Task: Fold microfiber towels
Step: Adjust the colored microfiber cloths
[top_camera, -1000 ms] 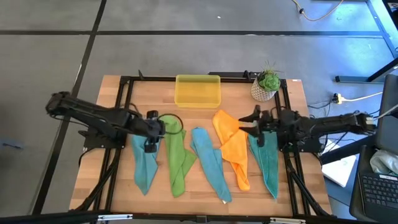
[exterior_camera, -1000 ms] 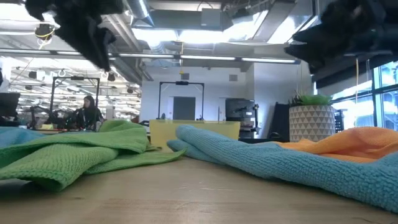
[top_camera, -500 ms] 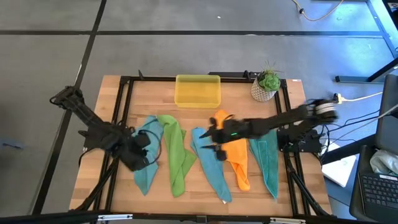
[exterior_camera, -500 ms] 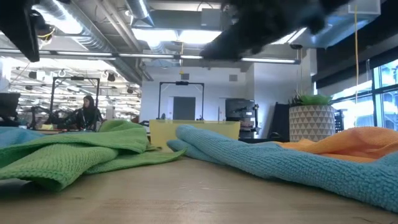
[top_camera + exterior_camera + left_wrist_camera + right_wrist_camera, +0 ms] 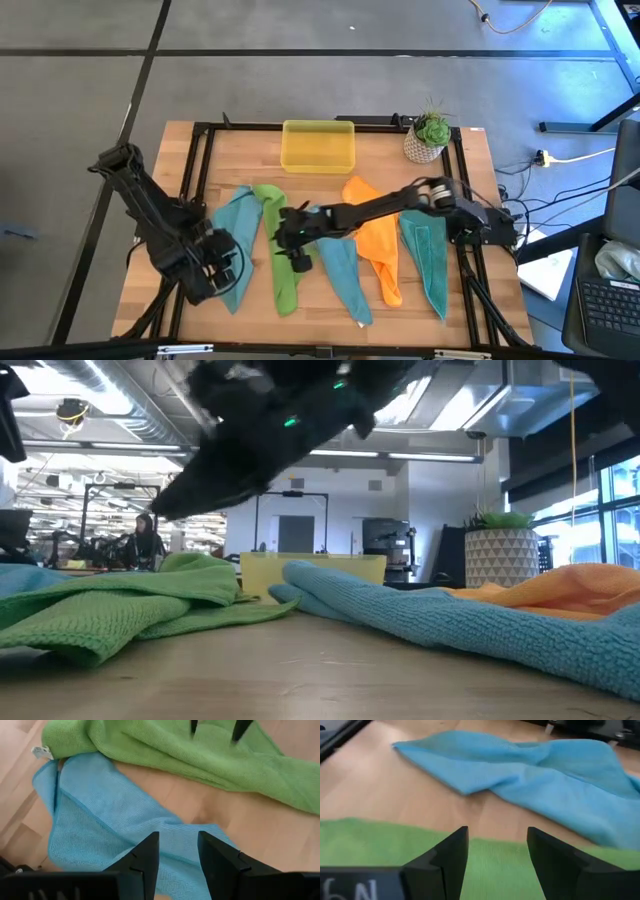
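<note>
Five microfiber towels lie crumpled in a row on the wooden table: a teal one [image 5: 236, 245] at the left, a lime green one [image 5: 281, 255], a second teal one [image 5: 338, 268], an orange one [image 5: 376, 240] and a third teal one [image 5: 428, 255] at the right. My left gripper [image 5: 222, 264] hovers open over the near half of the left teal towel [image 5: 100, 825]. My right arm reaches across the table, and its gripper [image 5: 291, 246] stands open above the green towel [image 5: 485, 870], fingers apart over the cloth. In the low view it hangs clear of the green towel [image 5: 120, 610].
A yellow translucent tray [image 5: 319, 146] stands at the far middle of the table. A potted plant [image 5: 428, 136] sits at the far right corner. A black frame [image 5: 200, 140] runs around the table's sides. Bare wood shows along the near edge.
My right gripper has swept from the table's right side across the orange and middle teal towels toward the left, sinking a good way, and now stands over the green towel. My left gripper has gone toward the near left, rolling, to the near half of the left teal towel.
</note>
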